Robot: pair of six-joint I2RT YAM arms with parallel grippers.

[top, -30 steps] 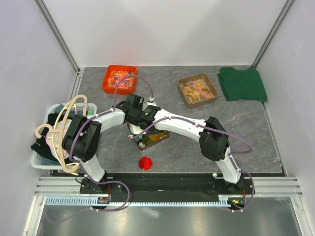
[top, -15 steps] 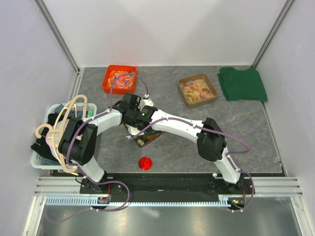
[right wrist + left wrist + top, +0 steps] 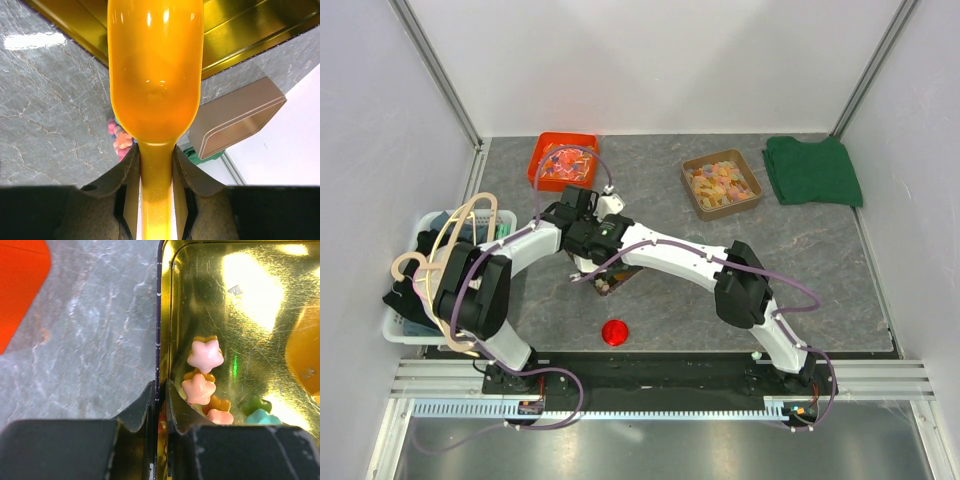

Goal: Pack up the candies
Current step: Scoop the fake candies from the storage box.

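Observation:
The candies (image 3: 205,354) are small star-like chunks in pink, orange, green and blue, lying in a gold-lined tin (image 3: 225,305). My left gripper (image 3: 160,390) is shut on the tin's side wall, one finger inside and one outside. My right gripper (image 3: 156,155) is shut on the handle of an orange-yellow scoop (image 3: 155,75), whose bowl hangs over the tin's edge (image 3: 240,25). A few candies (image 3: 120,137) lie on the table beside the tin. In the top view both grippers meet over the tin (image 3: 623,272), which is mostly hidden, with loose candies (image 3: 603,287) at its near side.
An orange-red tray (image 3: 563,160) stands far left, a brown tray (image 3: 721,183) far right, and a green cloth (image 3: 812,170) in the far right corner. A small red round lid (image 3: 614,332) lies near the front. A white basket (image 3: 405,330) with hangers sits at the left edge.
Both grippers have moved slightly to the left together, and the tin has shifted with them, so less of it shows under the arms.

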